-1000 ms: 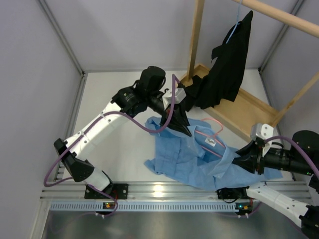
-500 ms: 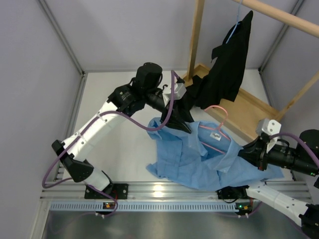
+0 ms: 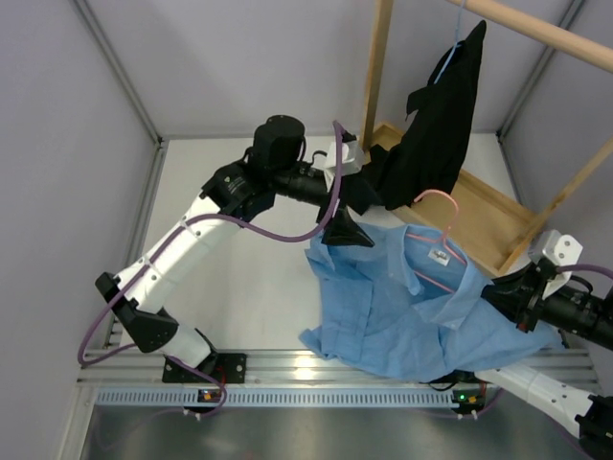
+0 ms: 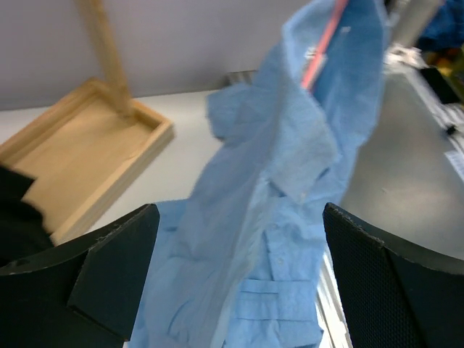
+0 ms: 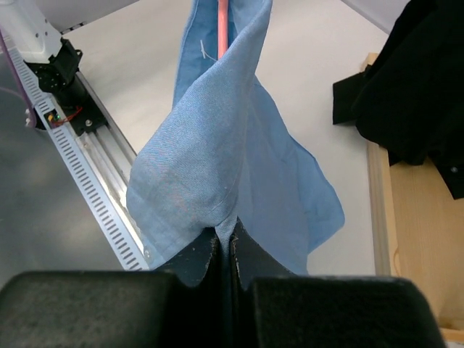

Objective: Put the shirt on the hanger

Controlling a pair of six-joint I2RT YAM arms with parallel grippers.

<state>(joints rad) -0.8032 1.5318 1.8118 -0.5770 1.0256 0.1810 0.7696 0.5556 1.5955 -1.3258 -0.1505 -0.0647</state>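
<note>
The right gripper [image 5: 225,245] is pinched shut on a fold of the shirt [image 3: 402,316], its two fingers pressed together with only thin blue cloth showing between them. Straight out from the fingertips the fabric rises in a taut ridge. At the far end of that ridge the pink wire of the hanger [image 5: 222,25] shows inside the cloth. From above, the hanger sits in the collar opening, ahead of this gripper and to its left, with its hook standing clear above the shirt. Whether the gripper also clamps wire through the fabric cannot be told. Farther left of the gripper and lower, the rest of the shirt droops onto the worktop [image 3: 239,278], its lower edge near the aluminium rail [image 3: 316,364].

The left gripper [image 4: 238,225] is spread wide and grips nothing. The shirt hangs in front of it, framed between its fingers in its own camera, with the collar and hanger at the far upper end. From above, its fingertips sit at the shirt's far left corner; whether they touch it cannot be told. Off to this gripper's right, seen from above, lies the wooden tray [image 4: 87,145]. The black garment [image 3: 436,125] hangs just beside its wrist.
</note>
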